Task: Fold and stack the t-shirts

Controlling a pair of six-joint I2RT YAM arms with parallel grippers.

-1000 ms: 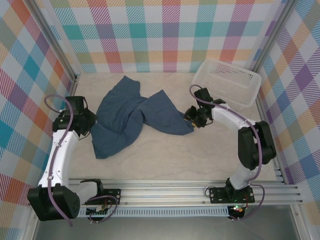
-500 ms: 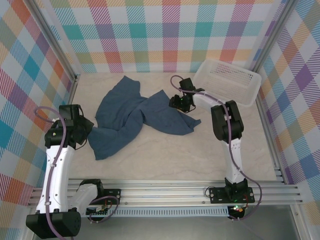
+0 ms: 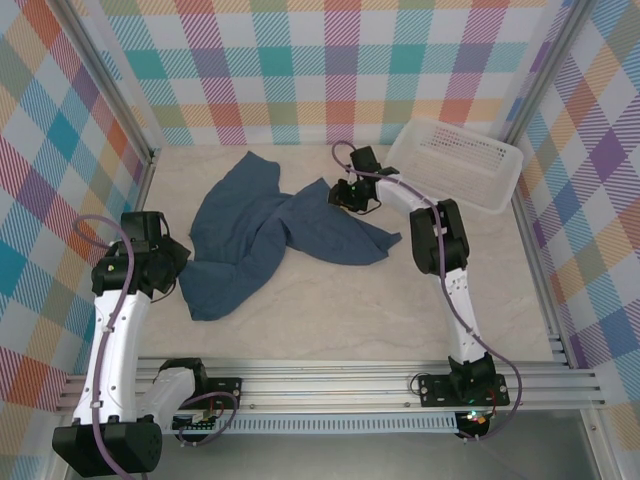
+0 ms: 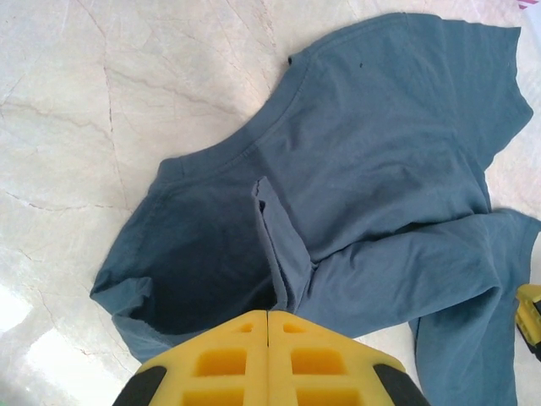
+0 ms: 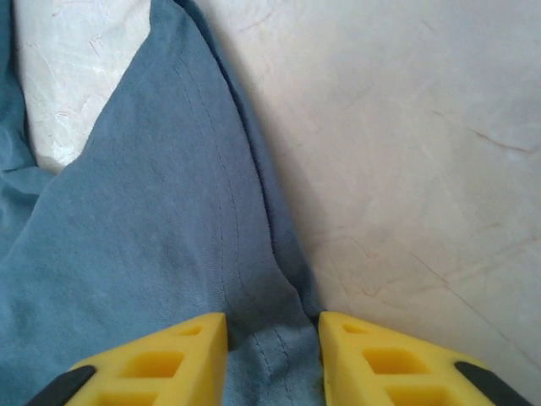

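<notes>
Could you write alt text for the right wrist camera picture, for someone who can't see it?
Two yellow fingers, held apart, straddle the stitched edge of a slate-blue t-shirt lying on a pale marbled table, seen from just above.

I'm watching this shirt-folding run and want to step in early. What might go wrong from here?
The right fingers stand open around just the hem of the shirt, so a shallow pinch may slip. The shirt is twisted in the middle, so pulling one side may drag the whole bundle. The right arm passes close to the basket and might nudge it.
</notes>
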